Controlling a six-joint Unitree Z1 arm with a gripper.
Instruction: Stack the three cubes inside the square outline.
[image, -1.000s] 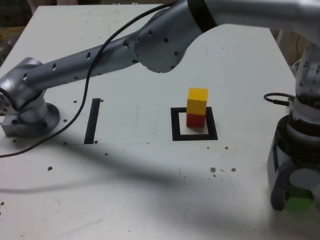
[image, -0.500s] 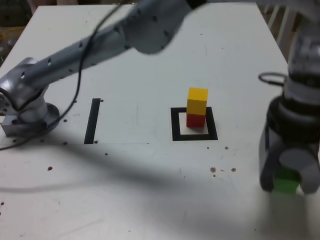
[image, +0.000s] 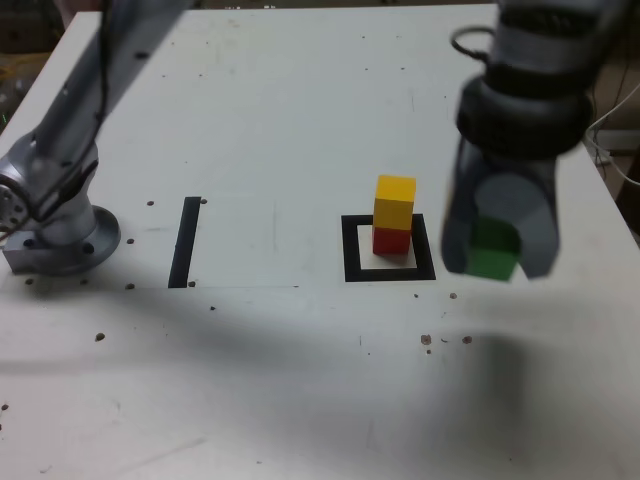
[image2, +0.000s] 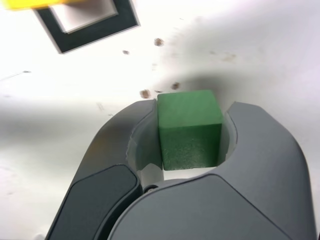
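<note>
one matte green cube (image2: 190, 130) clamped in the smooth grey tool (image2: 192, 132), yellow block (image: 394, 202) on red (image: 391, 241)

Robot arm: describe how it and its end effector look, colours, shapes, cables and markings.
The arm is silvery grey, with rounded tube-like links dotted with small dark spots and a round base. A thin black cable runs along it. Near the wrist sits a wide black band. The end effector is grey, with two thick curved fingers and a darker panel on one side.
</note>
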